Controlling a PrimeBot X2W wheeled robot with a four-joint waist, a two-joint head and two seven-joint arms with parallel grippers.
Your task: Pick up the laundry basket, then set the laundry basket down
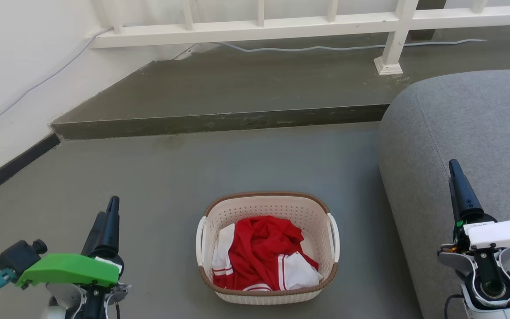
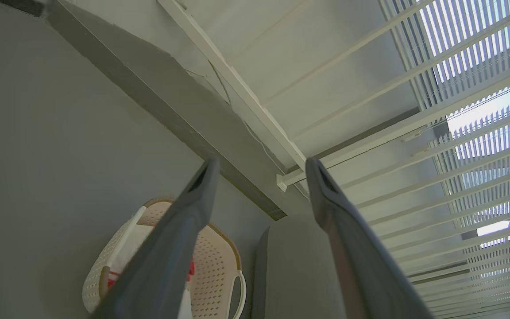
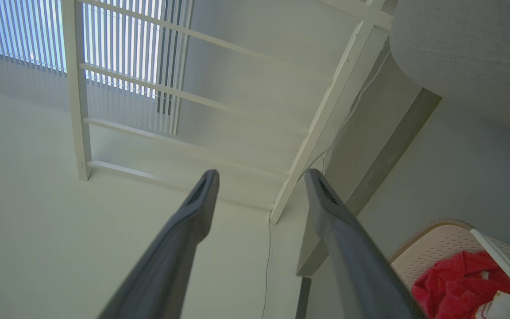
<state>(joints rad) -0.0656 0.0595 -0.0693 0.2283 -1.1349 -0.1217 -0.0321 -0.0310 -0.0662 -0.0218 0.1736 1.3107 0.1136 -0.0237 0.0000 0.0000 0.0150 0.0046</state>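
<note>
The laundry basket (image 1: 267, 204) stands on the grey floor, centred low in the head view. It is cream-white and perforated, with a brown rim and white side handles, and holds red and white clothes. My left gripper (image 1: 110, 212) hangs open at the lower left, well apart from the basket. My right gripper (image 1: 455, 170) is at the lower right, over the grey sofa edge, and is open too. In the left wrist view the basket (image 2: 219, 266) shows behind the open left gripper (image 2: 260, 166). The right wrist view has the basket (image 3: 441, 243) at its bottom right, beside the open right gripper (image 3: 260, 176).
A grey sofa (image 1: 467, 133) fills the right side, close to the basket. A raised concrete step (image 1: 219, 119) crosses the floor ahead, with a white railing (image 1: 255, 26) and a cable (image 1: 326, 48) beyond. A white wall (image 1: 11, 66) runs along the left.
</note>
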